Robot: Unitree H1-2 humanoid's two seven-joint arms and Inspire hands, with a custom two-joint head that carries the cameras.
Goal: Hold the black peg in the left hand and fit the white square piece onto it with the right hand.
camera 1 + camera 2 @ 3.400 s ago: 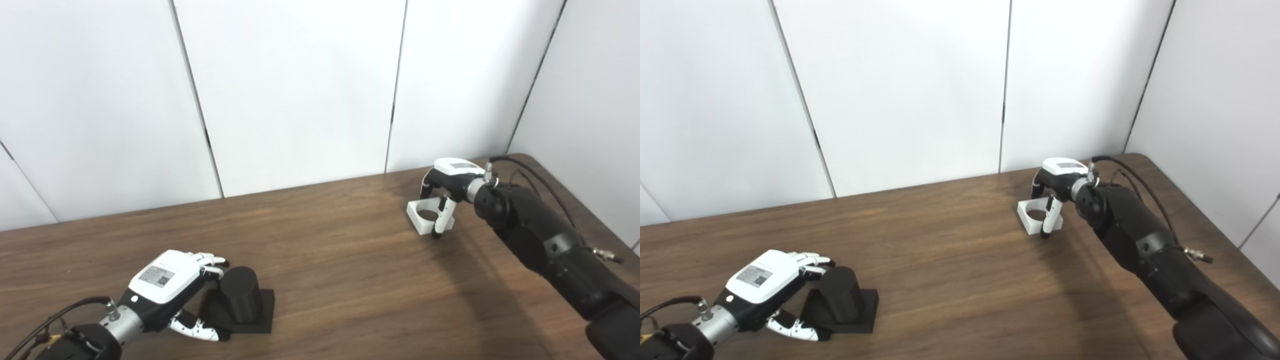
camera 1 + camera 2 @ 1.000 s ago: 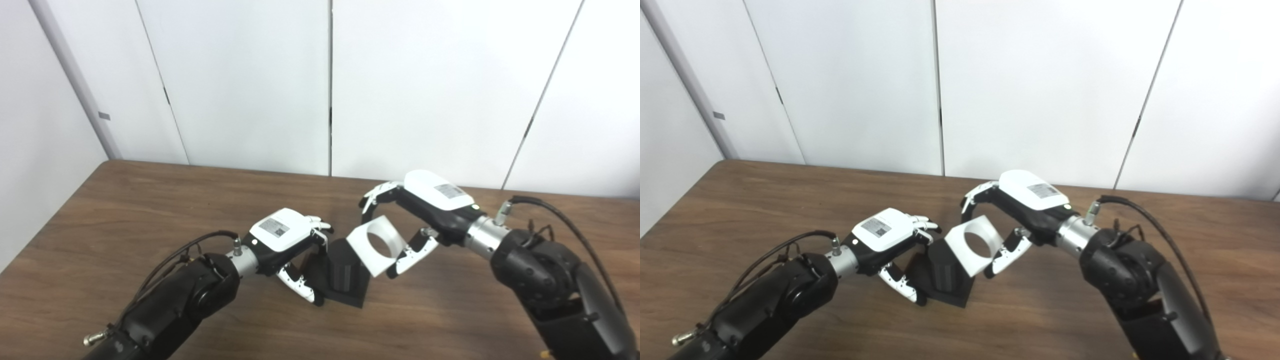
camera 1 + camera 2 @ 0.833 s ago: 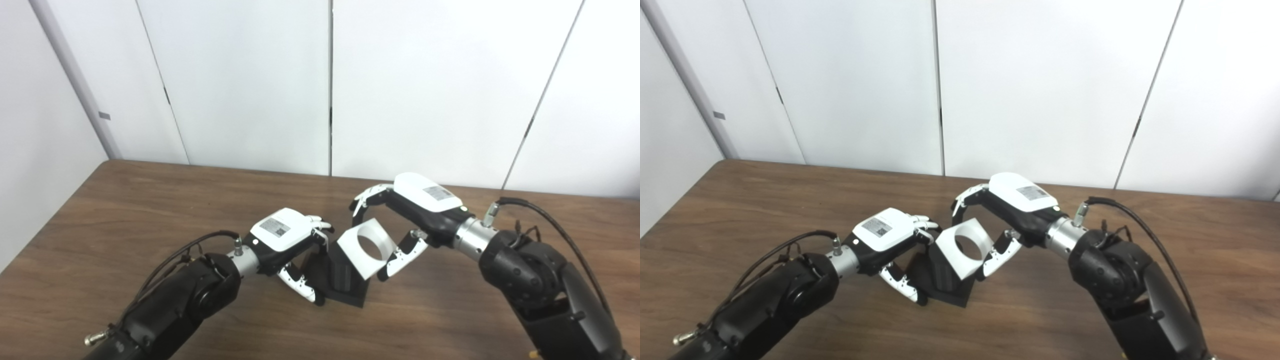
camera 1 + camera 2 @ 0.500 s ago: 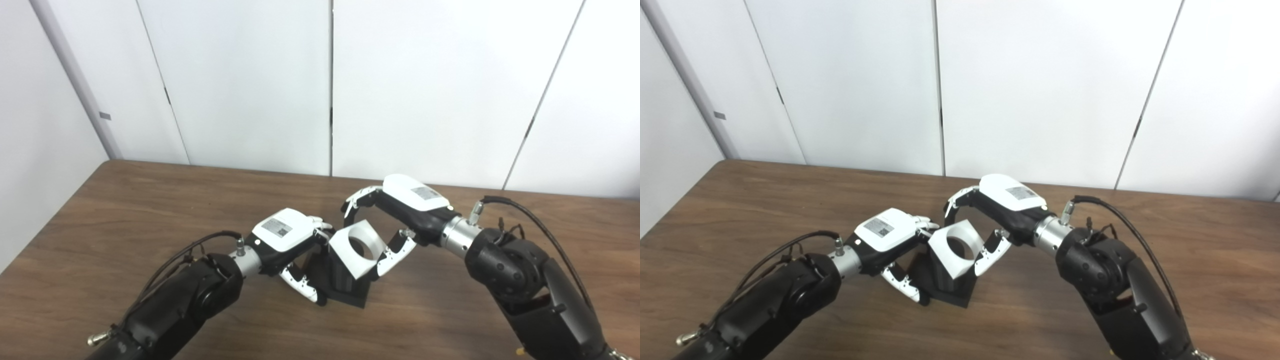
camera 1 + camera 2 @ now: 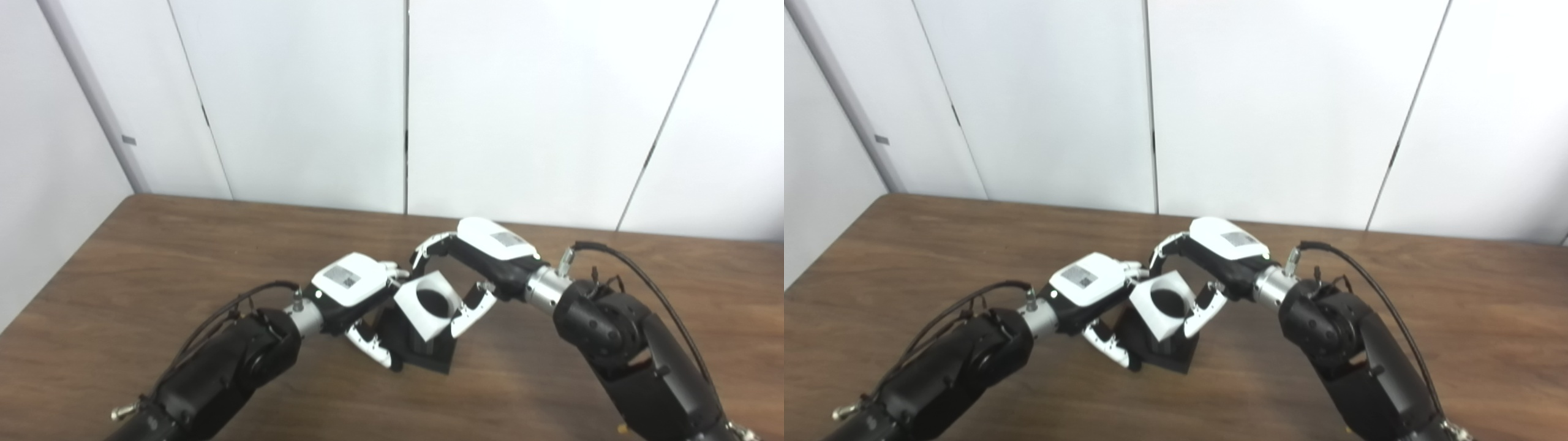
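The right hand (image 5: 484, 257) grips the white square piece (image 5: 427, 304) tilted over the black peg (image 5: 422, 349), which the left hand (image 5: 355, 291) clasps.

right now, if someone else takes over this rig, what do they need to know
Left hand: shut on the black peg, steadying it with its square base on the table.
Right hand: shut on the white square piece, holding it tilted over the top of the peg, with the dark peg showing through its round hole.
Done: both parts gripped and brought together.
Left: level the piece and push it down the peg until seated.
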